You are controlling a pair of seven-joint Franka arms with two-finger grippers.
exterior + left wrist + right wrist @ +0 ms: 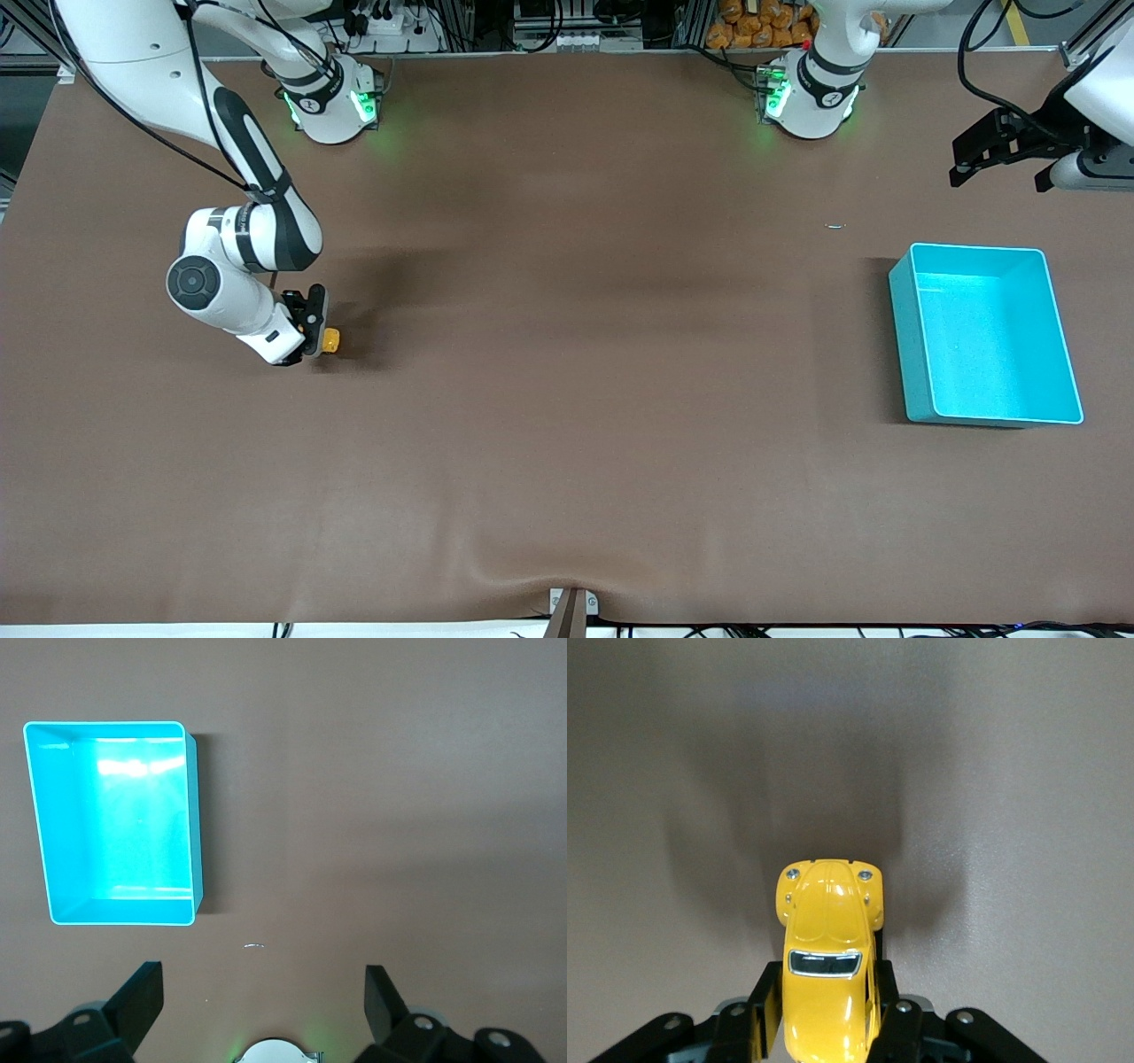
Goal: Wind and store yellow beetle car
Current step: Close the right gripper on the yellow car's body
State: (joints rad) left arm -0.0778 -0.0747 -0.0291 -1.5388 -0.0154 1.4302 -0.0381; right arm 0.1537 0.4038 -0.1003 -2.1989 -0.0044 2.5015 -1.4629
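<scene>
Both fingers of right gripper [312, 330] pinching yellow beetle car [330, 340] near tabletop's right-arm end: keep wheels down, drag backward straight; left gripper [1001, 159] spread, waiting above teal bin [904, 319].

We note a wide table [567, 425] covered in plain brown cloth, creased near the front camera's edge. On it, toward the left arm's end, sits an open teal bin [902, 337]. Toward the right arm's end, the yellow beetle car [330, 340] rests on the cloth. The two robot bases [332, 106] stand along the edge farthest from the camera.
</scene>
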